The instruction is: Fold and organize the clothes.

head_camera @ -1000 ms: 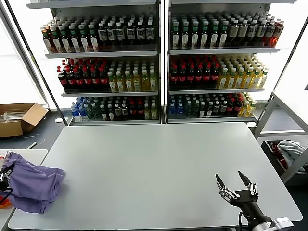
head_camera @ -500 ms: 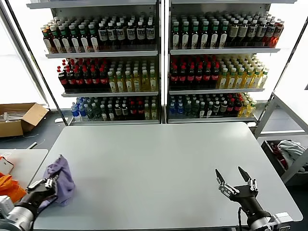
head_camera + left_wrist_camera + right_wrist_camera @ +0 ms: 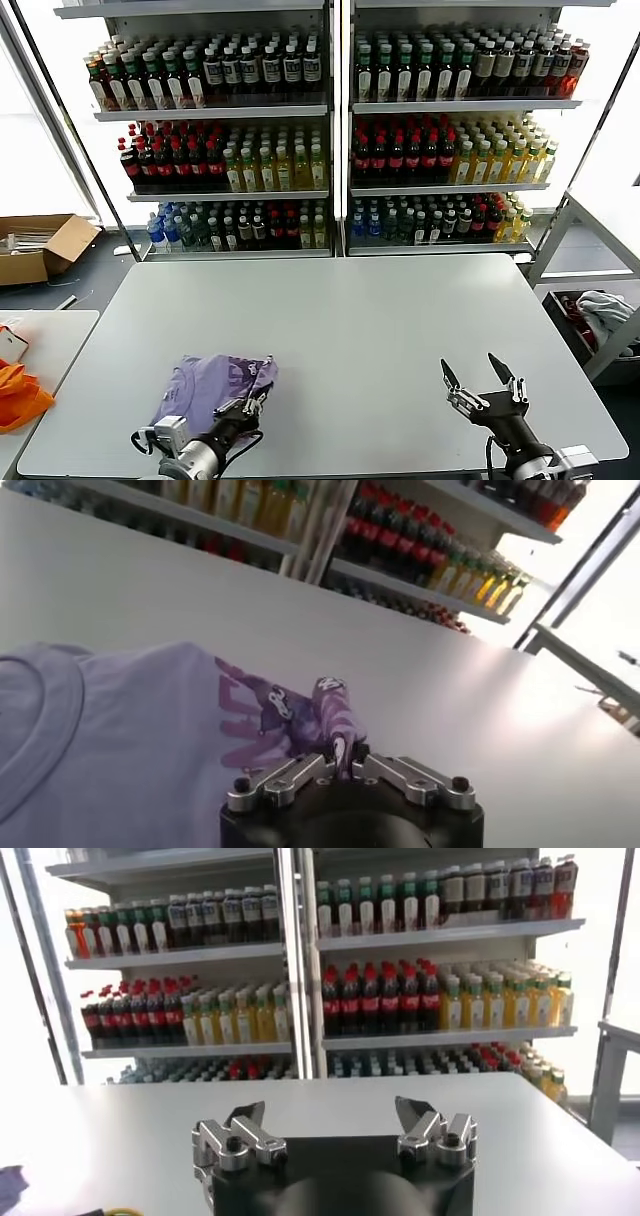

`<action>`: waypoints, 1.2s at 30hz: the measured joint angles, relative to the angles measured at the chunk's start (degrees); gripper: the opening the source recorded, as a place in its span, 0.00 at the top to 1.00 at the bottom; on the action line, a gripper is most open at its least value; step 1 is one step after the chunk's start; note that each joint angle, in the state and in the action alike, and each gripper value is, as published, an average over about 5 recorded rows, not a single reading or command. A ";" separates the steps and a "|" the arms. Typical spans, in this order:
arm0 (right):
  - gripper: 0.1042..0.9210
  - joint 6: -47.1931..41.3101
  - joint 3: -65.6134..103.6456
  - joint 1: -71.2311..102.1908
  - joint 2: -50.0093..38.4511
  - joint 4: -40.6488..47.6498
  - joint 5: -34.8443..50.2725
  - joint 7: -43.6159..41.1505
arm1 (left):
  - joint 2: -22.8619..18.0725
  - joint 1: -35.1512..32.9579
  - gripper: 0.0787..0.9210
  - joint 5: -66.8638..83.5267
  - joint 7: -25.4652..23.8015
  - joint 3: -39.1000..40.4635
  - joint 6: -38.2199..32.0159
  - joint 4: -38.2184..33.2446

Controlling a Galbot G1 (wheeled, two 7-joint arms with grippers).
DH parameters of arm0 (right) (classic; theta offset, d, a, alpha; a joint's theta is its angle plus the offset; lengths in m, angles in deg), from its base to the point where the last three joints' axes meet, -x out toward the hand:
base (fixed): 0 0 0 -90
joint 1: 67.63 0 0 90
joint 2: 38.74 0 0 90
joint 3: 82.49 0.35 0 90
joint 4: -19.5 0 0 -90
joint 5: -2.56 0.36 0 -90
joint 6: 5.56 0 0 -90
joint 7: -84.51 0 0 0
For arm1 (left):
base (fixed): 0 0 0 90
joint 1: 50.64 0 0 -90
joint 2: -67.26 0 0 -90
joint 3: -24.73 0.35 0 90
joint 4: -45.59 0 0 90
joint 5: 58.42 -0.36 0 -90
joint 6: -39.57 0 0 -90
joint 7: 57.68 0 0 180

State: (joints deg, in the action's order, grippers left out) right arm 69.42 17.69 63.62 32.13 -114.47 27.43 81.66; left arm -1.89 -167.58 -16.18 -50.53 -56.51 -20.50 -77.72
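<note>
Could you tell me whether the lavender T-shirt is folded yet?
Not yet: the T-shirt lies loosely rumpled on the table, fabric pinched in the left hand.

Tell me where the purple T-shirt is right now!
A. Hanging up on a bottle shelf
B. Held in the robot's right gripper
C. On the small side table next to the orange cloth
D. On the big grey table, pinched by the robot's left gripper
D. The lavender T-shirt lies on the grey table, and the left gripper is shut on a bunched fold of it, while the right gripper stands open with nothing between its fingers.
</note>
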 measured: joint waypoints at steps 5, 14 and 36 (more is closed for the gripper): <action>0.12 -1.64 -3.27 -1.05 -0.81 -0.10 2.05 1.26 | -1.07 2.31 0.72 2.78 -0.31 3.54 -1.71 -0.13; 0.12 -5.21 -12.67 -5.25 -1.94 1.12 6.89 4.91 | -1.45 3.28 0.41 8.84 -3.28 3.60 -4.72 -2.30; 0.31 -7.75 -37.38 -18.62 3.90 16.06 7.97 15.92 | -1.69 0.43 0.12 15.02 -5.47 -9.20 -6.70 -5.66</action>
State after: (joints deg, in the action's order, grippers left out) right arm 61.68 -19.69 45.00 36.03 -98.41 35.40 97.58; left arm -3.58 -167.15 -1.16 -56.00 -65.72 -27.20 -83.38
